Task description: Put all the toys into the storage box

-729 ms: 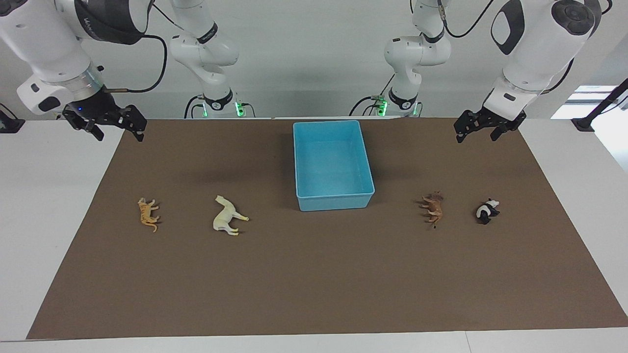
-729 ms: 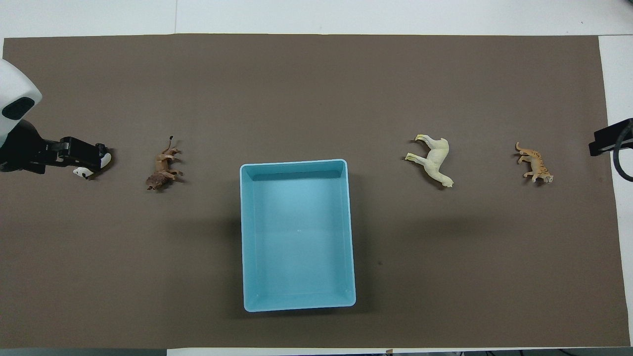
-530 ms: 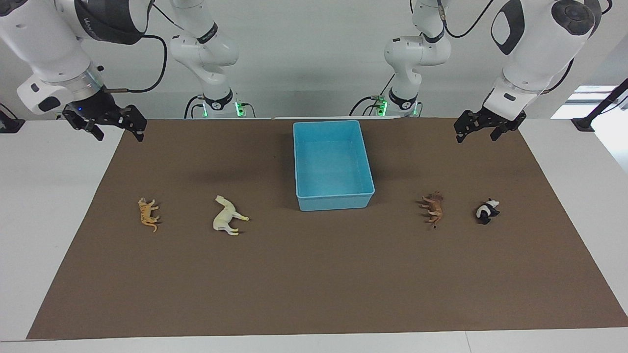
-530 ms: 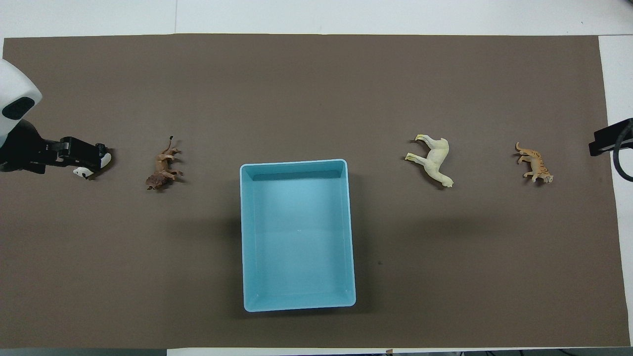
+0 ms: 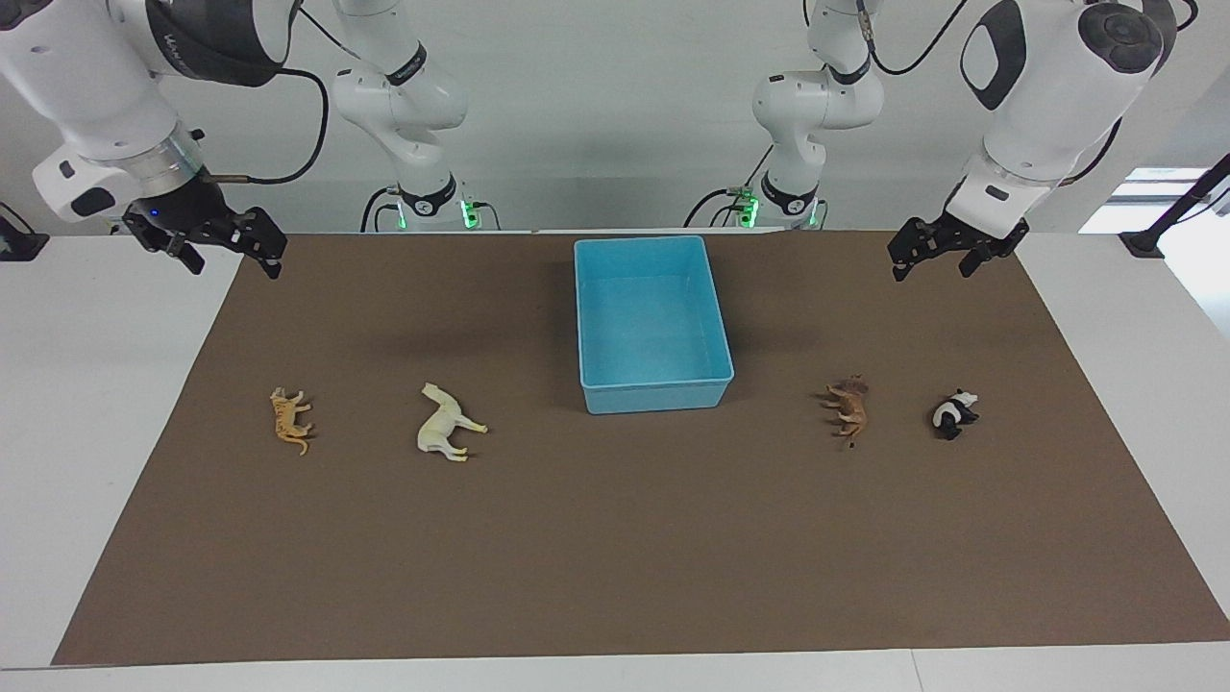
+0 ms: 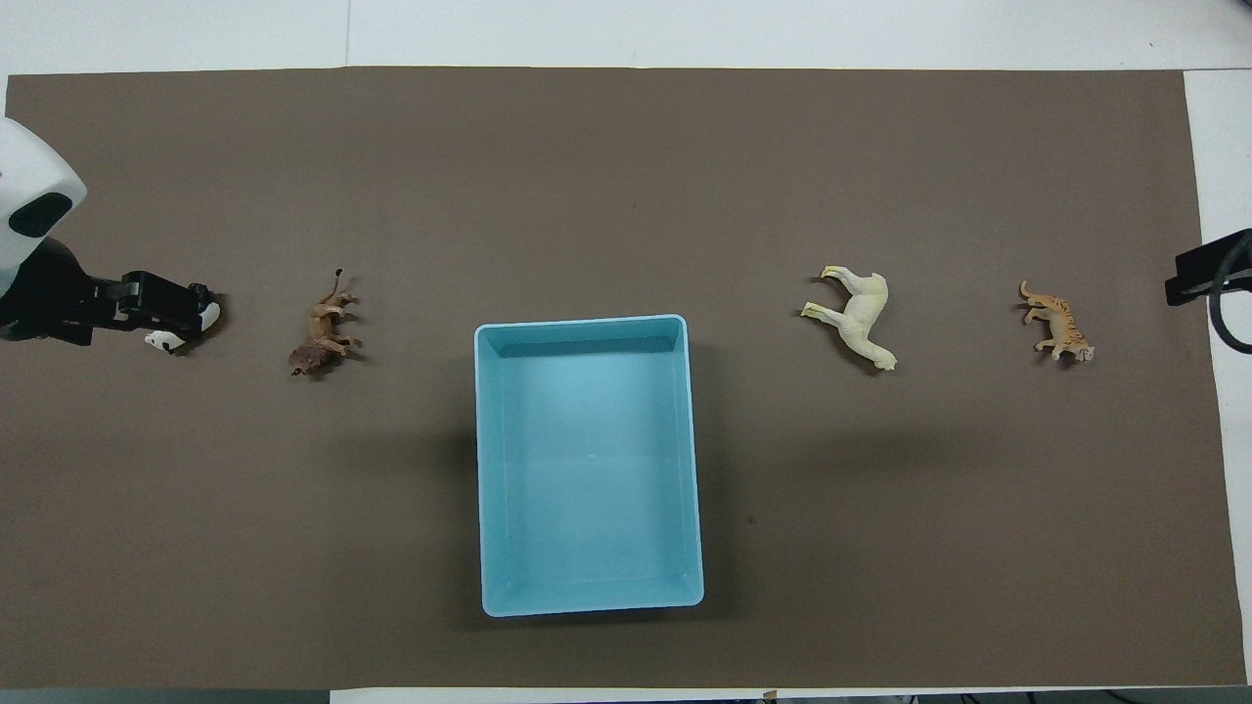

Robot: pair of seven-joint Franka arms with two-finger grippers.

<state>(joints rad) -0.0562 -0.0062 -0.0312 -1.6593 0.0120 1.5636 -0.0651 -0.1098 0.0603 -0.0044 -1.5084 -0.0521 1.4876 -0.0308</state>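
The light blue storage box (image 5: 653,396) stands mid-table, near the robots, with nothing in it; it also shows in the overhead view (image 6: 591,606). All the toys lie on the brown mat. The orange tiger (image 5: 290,420) (image 6: 1056,332) and the cream horse (image 5: 447,432) (image 6: 856,318) lie toward the right arm's end. The brown animal (image 5: 848,408) (image 6: 321,337) and the panda (image 5: 953,413) (image 6: 166,340) lie toward the left arm's end. My left gripper (image 5: 930,267) (image 6: 161,303) is open and empty, raised over the mat's edge. From overhead it partly covers the panda. My right gripper (image 5: 235,264) is open and empty, raised over the mat's corner.
The brown mat (image 5: 615,538) covers most of the white table (image 5: 86,404). The two arm bases stand at the table's robot edge, either side of the box. A black stand (image 5: 1168,216) sits at the left arm's end of the table.
Both arms have shifted only very slightly. The toys and the box have not moved.
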